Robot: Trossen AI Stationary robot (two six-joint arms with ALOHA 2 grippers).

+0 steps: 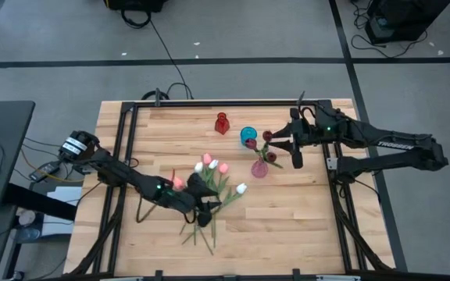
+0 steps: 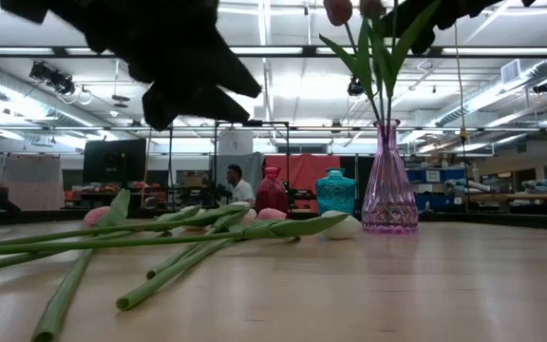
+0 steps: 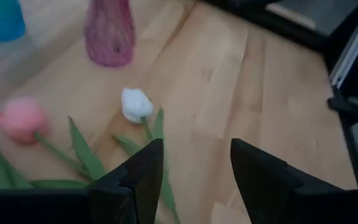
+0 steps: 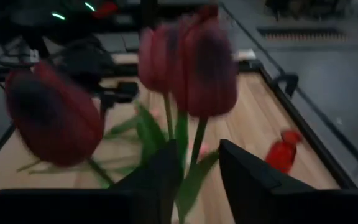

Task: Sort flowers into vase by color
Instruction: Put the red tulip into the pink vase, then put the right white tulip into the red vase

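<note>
Several pink and white tulips (image 1: 209, 183) lie flat in a loose pile on the table, stems toward the near edge. Three maroon tulips (image 4: 197, 68) stand with their stems in the pink glass vase (image 1: 259, 168). My left gripper (image 3: 194, 146) is open and hovers above the pile's stems, close to a white head (image 3: 135, 104) and a pink head (image 3: 20, 118). In the low view it (image 2: 198, 100) hangs clear of the table. My right gripper (image 4: 197, 152) is narrowly open at the maroon tulips above the vase, coming level from the table's right side (image 1: 278, 144). My right gripper has one maroon tulip's stem and leaf (image 4: 194, 168) standing in the narrow gap between its fingers, just below the heads. Whether the fingers touch the stem I cannot tell.
A red vase (image 1: 222, 122) and a blue vase (image 1: 248, 136) stand upright behind the pink one, toward the far edge. A black frame (image 1: 123, 140) runs around the table. Bare wood lies on the near right part. A person (image 2: 240, 185) shows far off in the room.
</note>
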